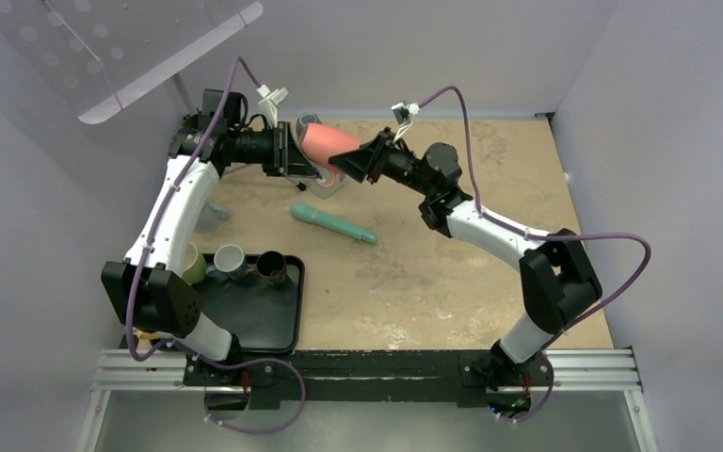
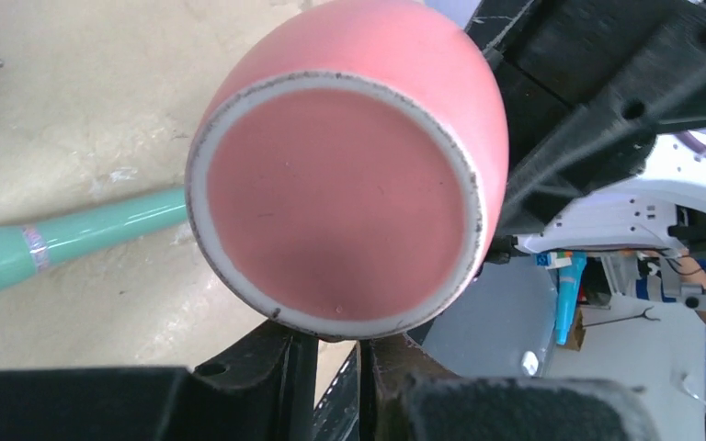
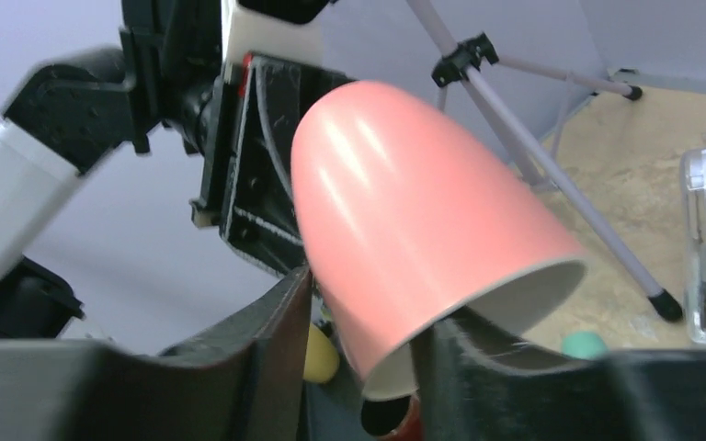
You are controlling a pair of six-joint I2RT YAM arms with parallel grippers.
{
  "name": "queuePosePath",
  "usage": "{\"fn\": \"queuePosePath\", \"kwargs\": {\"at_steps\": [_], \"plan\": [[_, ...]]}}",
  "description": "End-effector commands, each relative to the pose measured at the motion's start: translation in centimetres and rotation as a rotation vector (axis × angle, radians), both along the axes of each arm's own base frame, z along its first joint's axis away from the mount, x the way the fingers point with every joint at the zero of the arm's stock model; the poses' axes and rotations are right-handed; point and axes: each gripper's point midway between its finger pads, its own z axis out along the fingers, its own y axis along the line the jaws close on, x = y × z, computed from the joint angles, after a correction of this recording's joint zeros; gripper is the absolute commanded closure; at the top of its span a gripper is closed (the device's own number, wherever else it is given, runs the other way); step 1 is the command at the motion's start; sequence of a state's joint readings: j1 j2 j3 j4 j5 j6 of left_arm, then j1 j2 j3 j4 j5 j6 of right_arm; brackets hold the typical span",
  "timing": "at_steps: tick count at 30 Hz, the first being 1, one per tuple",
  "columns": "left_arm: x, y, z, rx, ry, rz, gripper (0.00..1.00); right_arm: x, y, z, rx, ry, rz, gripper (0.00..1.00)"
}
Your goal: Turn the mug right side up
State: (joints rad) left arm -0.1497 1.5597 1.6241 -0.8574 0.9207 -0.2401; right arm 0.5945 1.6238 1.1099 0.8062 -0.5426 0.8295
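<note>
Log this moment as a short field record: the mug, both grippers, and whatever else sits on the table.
mug: pink, held tilted at the far side, not yet upright
mug base: faces the left wrist camera
right gripper: closing on the mug's wall at the rim
left gripper: just under the mug's base; grip unclear
teal tool: lying flat on the table
black tray: holds a grey cup and a brown cup

My claws: two, left claw (image 1: 307, 155) and right claw (image 1: 341, 162), one per arm. Pink glazed ceramic mug (image 1: 326, 140): one. Mint-green plastic rod (image 1: 333, 223) on tabletop (image 1: 452, 282): one. Black rectangular plastic tray (image 1: 264, 315): one. Small cups at tray's far edge: three, namely olive-green cup (image 1: 193, 264), grey cup (image 1: 229, 257), brown cup (image 1: 272, 267). Mug plus cups: four vessels.
</note>
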Motion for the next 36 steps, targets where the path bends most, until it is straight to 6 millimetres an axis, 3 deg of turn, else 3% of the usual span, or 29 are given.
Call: {"fn": "queuePosePath", "kwargs": {"at_steps": [1,3,5,9,12,15,18,23,29,36], "plan": [[-2.7,-2.0,2.6,-0.118,-0.031,-0.113,1.00,-1.2,-0.9,5.8,0.141,-0.186,-0.007,0.75],[-2.8,-1.9,2.0,-0.101,-0.032,-0.114,1.00,-0.9,-1.1,5.6,0.113,-0.189,-0.031,1.00],[-2.6,-1.7,1.7,-0.082,-0.048,-0.115,1.00,-0.1,-1.4,4.6,0.033,-0.194,-0.093,1.00],[-2.1,-0.7,1.1,0.017,-0.105,-0.107,0.45,2.2,-3.5,2.3,-0.227,-0.252,-0.269,1.00],[-1.3,0.9,0.9,0.115,-0.183,-0.092,0.28,2.7,-5.3,-0.4,-0.479,-0.310,-0.324,1.00],[0.0,2.6,1.6,0.196,-0.256,-0.069,0.25,1.9,-7.1,-3.4,-0.759,-0.399,-0.322,1.00],[1.5,3.5,2.3,0.278,-0.320,-0.031,0.24,-1.5,-6.7,-6.8,-1.041,-0.544,-0.210,1.00],[1.7,1.2,2.3,0.342,-0.346,-0.090,0.16,-6.4,-6.1,-12.2,-1.424,-0.733,0.041,1.00],[-0.8,-3.3,-2.3,0.448,-0.317,-0.299,0.15,-9.2,-4.2,-14.5,-1.582,-0.848,0.200,1.00],[-4.3,-5.7,-7.9,0.543,-0.288,-0.486,0.17,-10.2,-3.0,-16.6,-1.626,-0.843,0.304,1.00]]}}
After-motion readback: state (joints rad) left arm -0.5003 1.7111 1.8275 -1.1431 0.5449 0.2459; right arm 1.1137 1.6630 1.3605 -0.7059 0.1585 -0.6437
